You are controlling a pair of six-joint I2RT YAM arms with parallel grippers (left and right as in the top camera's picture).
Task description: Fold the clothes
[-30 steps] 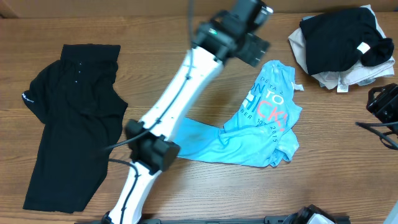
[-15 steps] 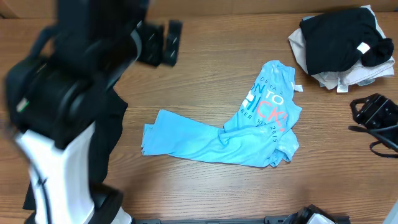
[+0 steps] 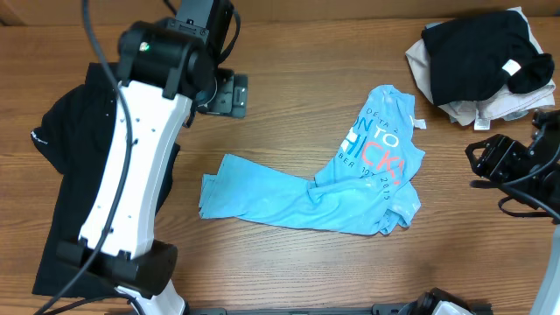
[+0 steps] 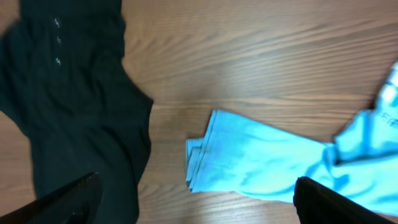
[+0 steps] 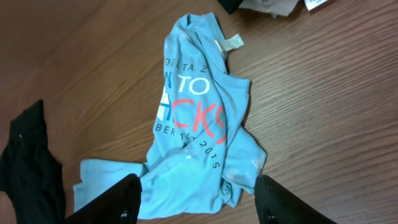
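Cloth needs flattening first; the T-shirt lies crumpled mid-way across the table, untouched; left gripper spread wide, empty; right gripper partly open, empty; best pinch opposite hems, draw apart.

A robotics lab bench — wood-grain table, white robot arm left of the blue T-shirt, black garment under it, clothes pile to the shirt's right.

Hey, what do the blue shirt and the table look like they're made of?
Blue shirt: soft matte knit, likely cotton or a blend. It lies limp and wrinkled, with printed lettering. Table: wood or wood-look laminate, smooth with a faint sheen. Brown grain lines show, but whether it is solid wood or a printed surface cannot be told.
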